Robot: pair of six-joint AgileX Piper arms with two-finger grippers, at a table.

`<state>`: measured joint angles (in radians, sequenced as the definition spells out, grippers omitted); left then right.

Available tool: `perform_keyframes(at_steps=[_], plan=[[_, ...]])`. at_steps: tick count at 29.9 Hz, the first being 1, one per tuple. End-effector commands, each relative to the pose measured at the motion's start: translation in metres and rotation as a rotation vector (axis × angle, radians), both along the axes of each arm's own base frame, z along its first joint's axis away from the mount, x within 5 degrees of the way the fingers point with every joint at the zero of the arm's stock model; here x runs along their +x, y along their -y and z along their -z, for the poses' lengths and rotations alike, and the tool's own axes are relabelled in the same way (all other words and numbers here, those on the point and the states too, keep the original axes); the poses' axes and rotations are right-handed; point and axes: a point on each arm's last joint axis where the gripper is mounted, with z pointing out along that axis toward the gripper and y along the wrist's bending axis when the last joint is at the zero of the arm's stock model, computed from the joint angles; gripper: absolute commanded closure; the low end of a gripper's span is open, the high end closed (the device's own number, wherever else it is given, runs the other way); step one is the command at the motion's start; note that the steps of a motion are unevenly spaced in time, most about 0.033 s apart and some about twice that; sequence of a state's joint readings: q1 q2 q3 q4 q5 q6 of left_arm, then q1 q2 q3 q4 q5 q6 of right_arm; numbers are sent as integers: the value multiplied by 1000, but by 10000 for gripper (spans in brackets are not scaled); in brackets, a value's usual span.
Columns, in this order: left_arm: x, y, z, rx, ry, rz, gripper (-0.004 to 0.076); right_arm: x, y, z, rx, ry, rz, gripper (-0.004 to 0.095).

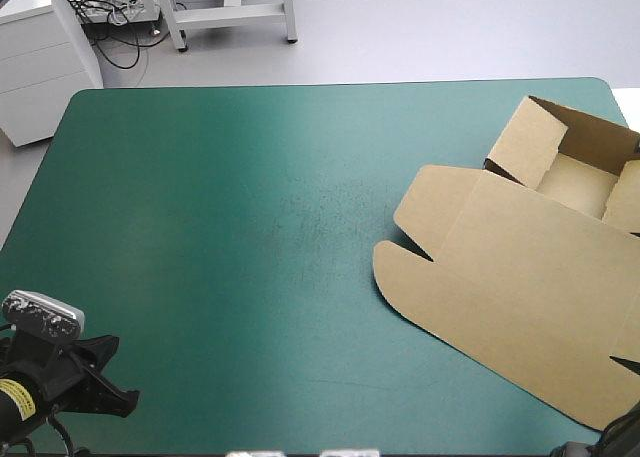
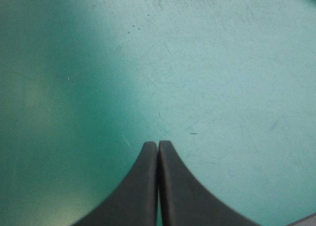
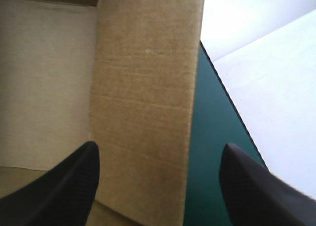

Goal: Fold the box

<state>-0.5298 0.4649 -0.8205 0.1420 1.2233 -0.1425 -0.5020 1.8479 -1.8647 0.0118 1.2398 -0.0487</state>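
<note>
We find the box (image 1: 520, 277) at the right of the frame in the high view, lying on the bench (image 1: 230, 227) with its teal-green cover. It is an open tray (image 1: 528, 139) in the upper right, walls raised, with the lid (image 1: 530, 307) flat on the cover and reaching toward the lower right corner (both run off the frame's right edge).

The left arm (image 1: 55, 372) sits in the lower left corner of that view, well apart from the box. Its wrist view shows the left jaws pressed together, the two black fingers (image 2: 138, 196) meeting in one point over scuffed cover (image 2: 197, 63). The tips do not touch it.

Of the right arm (image 1: 612, 439) the high view gives only a dark bit at the lower right corner. Its wrist view shows the right jaws spread wide, the fingers (image 3: 59, 186) standing far apart. A raised brown wall (image 3: 143, 102) of the box stands ahead of the gap between them, nearer one finger. On that finger's side we see the tray's pale inside (image 3: 44, 77). On the other side runs a strip of cover, then the bench's edge. Whether either finger touches the board (the nearer one looks close) we cannot tell.
</note>
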Motion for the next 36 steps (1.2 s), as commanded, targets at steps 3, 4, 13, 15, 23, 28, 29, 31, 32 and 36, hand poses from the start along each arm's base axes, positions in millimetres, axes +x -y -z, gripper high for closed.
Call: perform_keyframes(at_steps=[3, 4, 13, 15, 23, 28, 29, 31, 32, 36], plan=[[4, 2, -10, -36, 62, 0, 756, -33, -36, -76, 43, 256, -102, 440], [4, 2, -10, -36, 62, 0, 756, -36, -44, -83, 77, 296, -128, 488], [2, 1, -8, -27, 35, -2, 756, -84, -151, -118, 68, 395, -491, 926], [1, 1, -7, -18, 23, -5, 756, -96, -175, -121, 70, 410, -579, 926], [5, 0, -10, -17, 78, -10, 756, -150, -228, -125, 56, 506, -813, 926], [7, -3, -12, 13, 114, -30, 756, -192, -230, -117, 27, 611, -833, 926], [8, -4, -13, 26, 122, -37, 756, -198, -229, -115, 20, 636, -824, 926], [9, -6, -13, 48, 139, -48, 756, -215, -227, -108, -10, 711, -806, 926], [10, -7, -14, 55, 148, -51, 756, -225, -225, -105, -36, 753, -804, 926], [10, -5, -15, 32, 170, -42, 756, -258, -220, -83, -113, 868, -794, 926]])
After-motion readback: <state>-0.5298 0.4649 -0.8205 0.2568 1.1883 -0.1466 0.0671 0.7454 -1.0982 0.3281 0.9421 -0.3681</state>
